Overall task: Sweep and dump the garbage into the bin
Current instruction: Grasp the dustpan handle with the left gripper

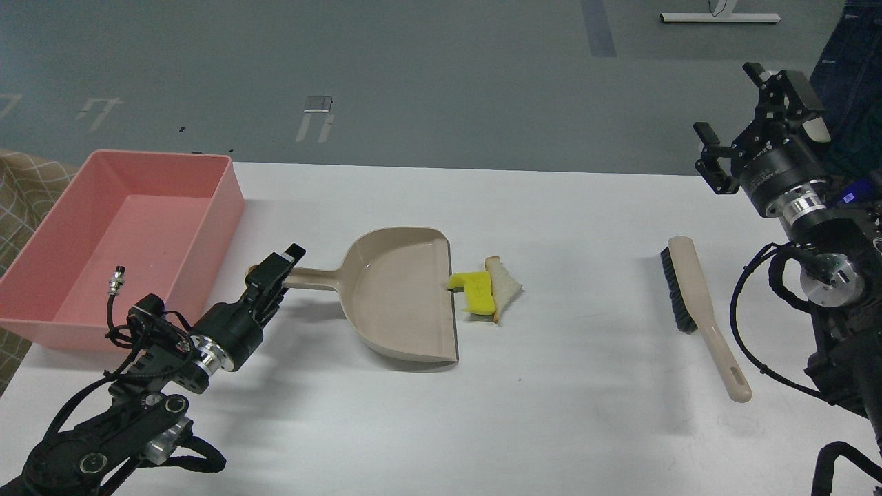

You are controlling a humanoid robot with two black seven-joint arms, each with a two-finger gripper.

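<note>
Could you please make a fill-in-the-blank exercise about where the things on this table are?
1. The yellow chunk and the bread piece lie just outside the open edge of the ____.
2. The brush lies on the table on the robot's ____ side.
3. The left gripper is at the dustpan's ____.
4. The pink bin holds ____.

Missing words: dustpan; right; handle; nothing

Garbage (486, 293) right of dustpan (403, 296)
</note>
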